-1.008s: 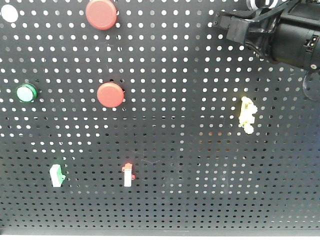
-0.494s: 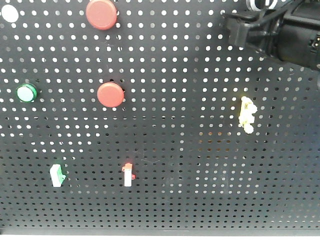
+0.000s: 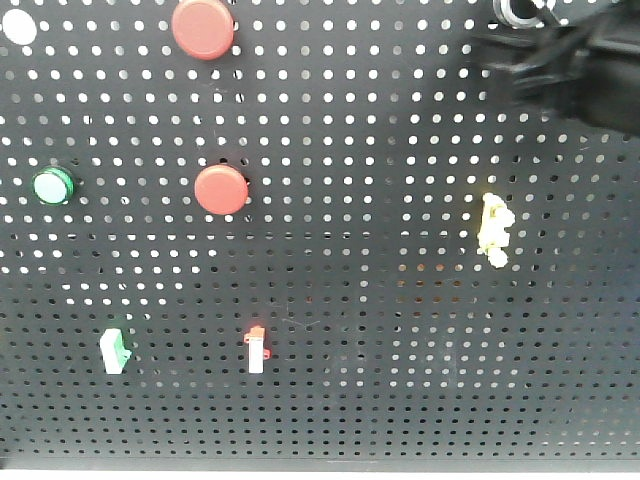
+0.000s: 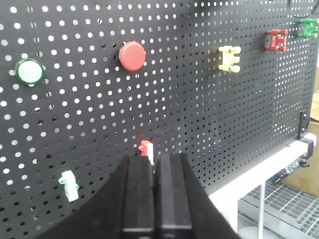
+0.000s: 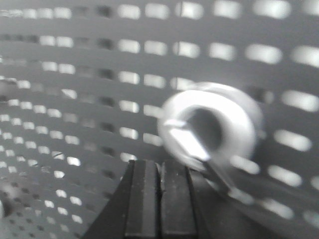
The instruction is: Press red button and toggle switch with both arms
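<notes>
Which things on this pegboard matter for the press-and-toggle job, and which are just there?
Job: toggle switch, lower red button, upper red button, left gripper, right gripper.
Just there: green button, green-tipped tab, red-tipped tab, yellow piece.

A: Item one, the board?
B: Pegboard point(image 3: 420, 420): black, with an even grid of round holes.
A: Buttons?
B: Upper red button point(image 3: 203, 28) and lower red button point(image 3: 221, 189): plain red. Round button point(image 3: 52, 186): green ring, pale centre.
A: Small fittings?
B: Green-tipped tab point(image 3: 115, 351) and red-tipped tab point(image 3: 256, 351): white bodies. Knobbly piece point(image 3: 493, 230): yellow. Toggle switch point(image 5: 209, 124): silver ring, dark centre.
A: Tooling?
B: Left gripper point(image 4: 153, 158) and right gripper point(image 5: 159, 165): black.
</notes>
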Motion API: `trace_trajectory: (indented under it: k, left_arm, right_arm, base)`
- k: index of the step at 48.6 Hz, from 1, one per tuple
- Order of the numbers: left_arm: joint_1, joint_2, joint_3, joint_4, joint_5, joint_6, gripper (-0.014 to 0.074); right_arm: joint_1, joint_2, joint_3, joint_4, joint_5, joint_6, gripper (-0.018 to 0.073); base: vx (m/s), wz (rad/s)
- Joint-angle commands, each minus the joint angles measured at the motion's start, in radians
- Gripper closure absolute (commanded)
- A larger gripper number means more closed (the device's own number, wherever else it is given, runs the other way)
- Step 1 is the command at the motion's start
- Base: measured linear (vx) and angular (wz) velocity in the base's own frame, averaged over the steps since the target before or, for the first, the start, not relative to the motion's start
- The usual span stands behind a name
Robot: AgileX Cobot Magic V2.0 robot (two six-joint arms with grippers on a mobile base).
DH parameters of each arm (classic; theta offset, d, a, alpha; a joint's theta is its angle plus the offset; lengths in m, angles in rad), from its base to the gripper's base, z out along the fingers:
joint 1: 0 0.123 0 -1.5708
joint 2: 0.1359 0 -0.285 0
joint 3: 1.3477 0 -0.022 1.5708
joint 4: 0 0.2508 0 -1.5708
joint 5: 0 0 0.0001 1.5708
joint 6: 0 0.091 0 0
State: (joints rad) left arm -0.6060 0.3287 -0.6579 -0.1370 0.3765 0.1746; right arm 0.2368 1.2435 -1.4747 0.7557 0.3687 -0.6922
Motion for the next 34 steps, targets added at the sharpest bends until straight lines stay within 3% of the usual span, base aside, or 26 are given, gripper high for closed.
trace_trajectory:
  k: [1,11,18,34]
  left_arm:
    - [-0.003,0.013,-0.024,-0.006,-0.081,-0.009,0.0594]
    - [-0.003,0.013,-0.024,-0.006,-0.075,-0.009,0.0594]
    - [-0.003,0.012,-0.024,-0.006,-0.044,-0.009,0.0594]
    - [-0.003,0.011,-0.024,0.040,0.111,-0.008,0.0594]
  right_arm:
    - [-0.077,-0.031,-0.035,-0.008,-0.096,0.078,0.0562]
    - [-0.115,-0.076,-0.033,-0.076,0.064,0.074,0.0562]
    - [-0.115,-0.144,0.022,-0.097,0.087,0.075,0.0562]
    - [-0.115,-0.535,0.540,-0.138,-0.078,0.055,0.0562]
  base:
    - [0.00,0.00]
    - [0.00,0.00]
    - [0.00,0.00]
    - [0.00,0.00]
